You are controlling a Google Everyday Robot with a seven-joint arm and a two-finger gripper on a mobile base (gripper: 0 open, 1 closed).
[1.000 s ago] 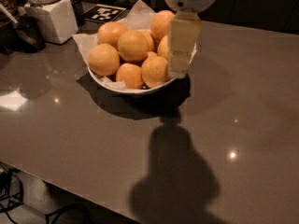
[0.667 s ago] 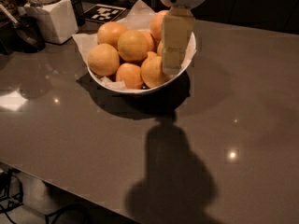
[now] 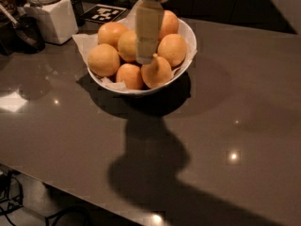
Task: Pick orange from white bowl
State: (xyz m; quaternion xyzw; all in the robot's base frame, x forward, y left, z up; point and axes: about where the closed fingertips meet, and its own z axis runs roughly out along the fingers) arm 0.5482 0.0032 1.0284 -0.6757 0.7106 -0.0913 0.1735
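The white bowl (image 3: 186, 34) stands on the grey table at the back centre, lined with crinkled white paper and filled with several yellow-orange oranges. My gripper (image 3: 148, 55) hangs from the top edge at a slant over the middle of the bowl. Its pale yellow body covers part of the central oranges. Its tip hovers above the oranges. Other oranges lie at the left (image 3: 103, 60), front left (image 3: 130, 75) and right (image 3: 172, 49).
A white square jar (image 3: 51, 17) with a lid stands at the back left, with a dark object (image 3: 28, 32) beside it. A black-and-white marker tag (image 3: 104, 13) lies behind the bowl. The grey table (image 3: 225, 126) stretches forward and right; its front edge runs along the lower left.
My gripper has moved left across the bowl, from over its right rim to over its middle. The view has not shifted, so the bowl sits in the same place in the picture.
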